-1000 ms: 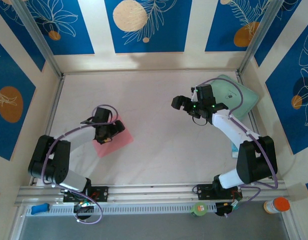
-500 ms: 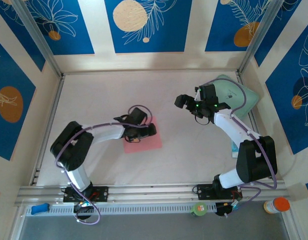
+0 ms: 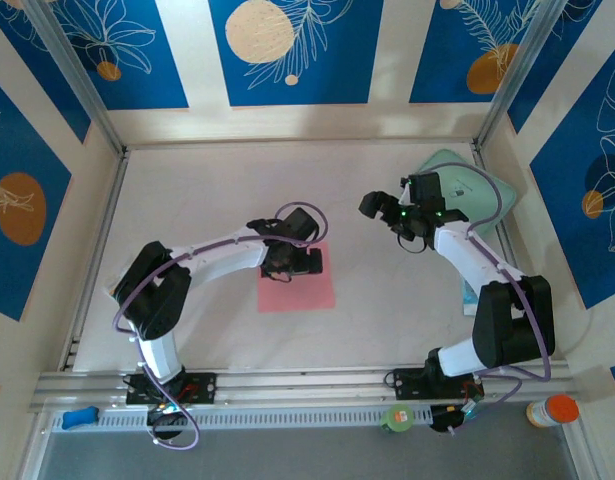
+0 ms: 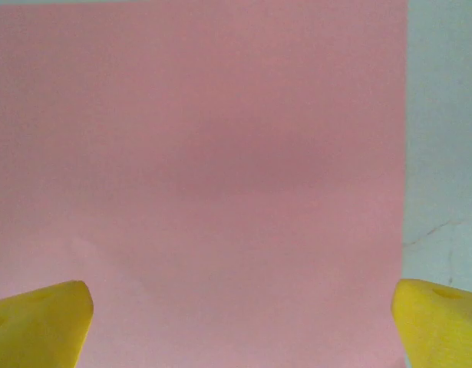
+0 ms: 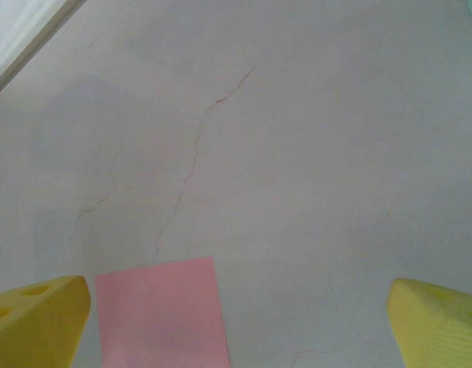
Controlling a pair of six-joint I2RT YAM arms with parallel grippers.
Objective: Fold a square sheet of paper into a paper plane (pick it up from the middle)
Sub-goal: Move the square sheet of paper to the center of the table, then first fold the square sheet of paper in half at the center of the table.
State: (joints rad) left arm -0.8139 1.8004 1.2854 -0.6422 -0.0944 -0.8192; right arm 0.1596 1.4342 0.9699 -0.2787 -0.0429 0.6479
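The square sheet of paper (image 3: 299, 293) is salmon pink and lies flat near the table's middle. My left gripper (image 3: 295, 264) is low over its far half, jaws spread wide. In the left wrist view the paper (image 4: 205, 169) spans nearly the whole frame beneath my left gripper (image 4: 239, 318). One yellow fingertip (image 4: 44, 322) is over the sheet and the other is at its right edge. My right gripper (image 3: 379, 209) hangs open to the right of the sheet, above bare table. The right wrist view catches a corner of the paper (image 5: 163, 314) between its open fingertips (image 5: 40, 322).
A mint-green pad (image 3: 479, 192) lies at the back right, behind the right arm. Tall walls stand on three sides of the table (image 3: 207, 190). An orange-capped bottle (image 3: 552, 410) stands outside the front right corner. Thin cracks mark the table surface (image 5: 197, 146).
The left gripper swept from the left side to the centre, and the paper travelled with it and turned square to the table. The right gripper drifted slightly right.
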